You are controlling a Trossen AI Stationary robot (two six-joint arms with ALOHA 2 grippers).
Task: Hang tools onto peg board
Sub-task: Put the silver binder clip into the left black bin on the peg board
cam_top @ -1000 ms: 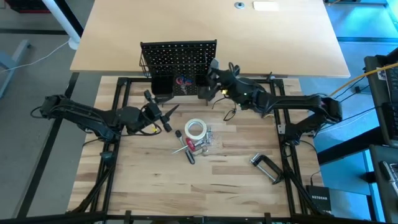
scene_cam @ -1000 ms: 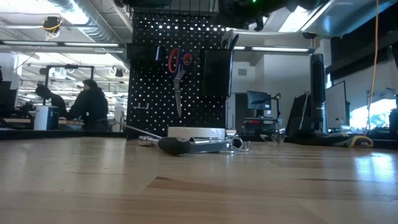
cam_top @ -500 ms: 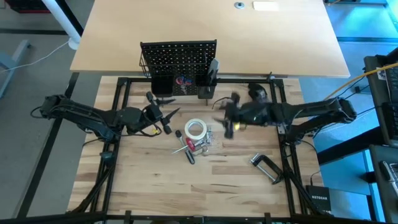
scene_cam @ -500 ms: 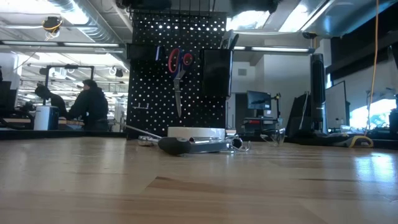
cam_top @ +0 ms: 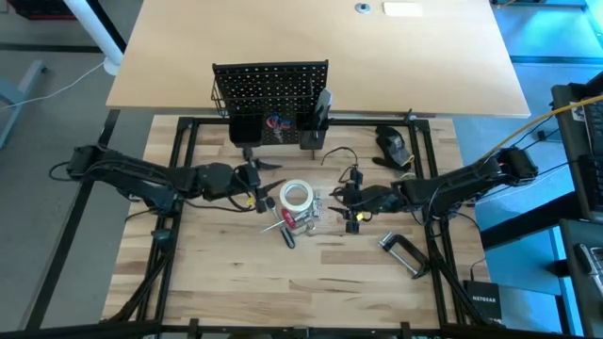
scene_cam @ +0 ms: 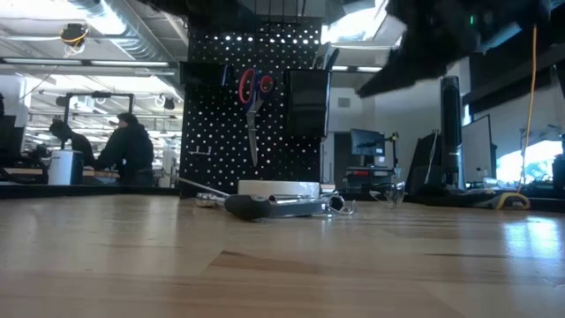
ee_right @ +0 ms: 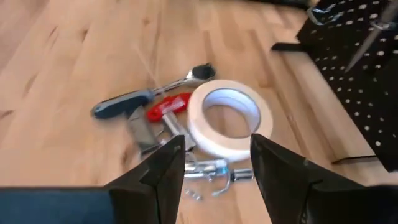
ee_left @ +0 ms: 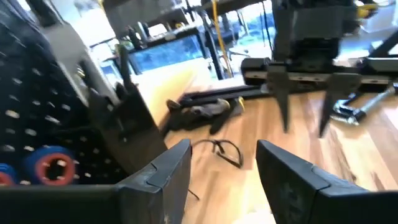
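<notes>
Table (cam_top: 236, 282) of pale wood carries everything. Peg board (cam_top: 269, 85) stands upright at the far edge, with black cups and a wire basket on its front. Red-handled scissors (scene_cam: 253, 93) hang on it, blades down (clear in the low view, only a red-blue speck from above). A dark tool (cam_top: 322, 104) sticks up out of the right cup.

Left arm reaches in from the left. Left pincer (cam_top: 252, 176) sits just left of the tape roll, near the board's foot, fingers (ee_left: 158, 177) parted with a clear gap, holding nothing.

Right arm comes in from the right. Right pincer (cam_top: 341, 200) hovers just right of the tool pile, fingers (ee_right: 163, 169) part open, empty, with the tape roll showing between them in its wrist view. In the low view this arm is a dark blur at top right.

Black glove (cam_top: 393, 143) lies near the right rail, well apart from the pile. C-clamp (cam_top: 403, 252) lies alone toward the near right.

Tape roll (cam_top: 296, 196) lies flat at table centre. Touching it is a heap: a red-handled tool (ee_right: 166, 107), a grey-handled tool (ee_right: 121, 103), and shiny metal bits (ee_right: 208, 171) (overlapping, hard to tell apart). A pair of glasses (ee_left: 225, 151) lies on the wood near the board.
</notes>
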